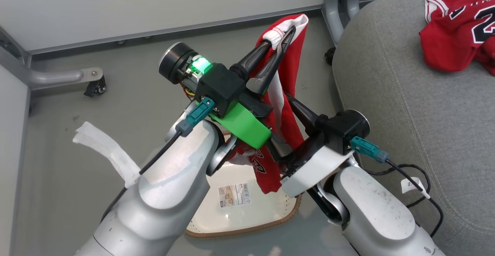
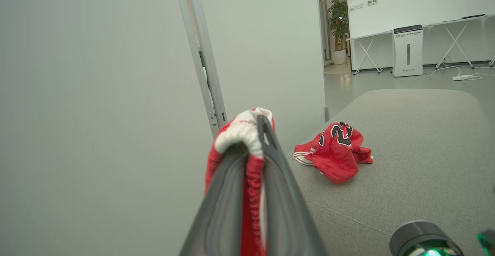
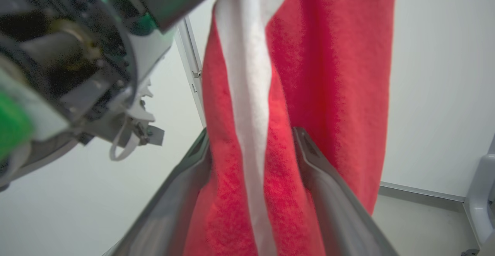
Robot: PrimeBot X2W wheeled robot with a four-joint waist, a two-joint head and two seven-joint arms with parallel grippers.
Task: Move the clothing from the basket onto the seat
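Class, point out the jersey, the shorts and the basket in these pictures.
jersey (image 1: 450,45), head view, red cloth left of its number.
shorts (image 1: 292,70), head view, red cloth right of their white stripe.
basket (image 1: 267,211), head view, bare cream floor inside its rim.

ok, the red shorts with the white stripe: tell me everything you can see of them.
The red shorts look like soft knit fabric, with one white side stripe and a gathered red-and-white waistband. They hang lengthwise: the left gripper is shut on the waistband at the top, and the right gripper straddles the cloth lower down, fingers apart. The hem dangles over the cream plastic basket; contact there can't be told.
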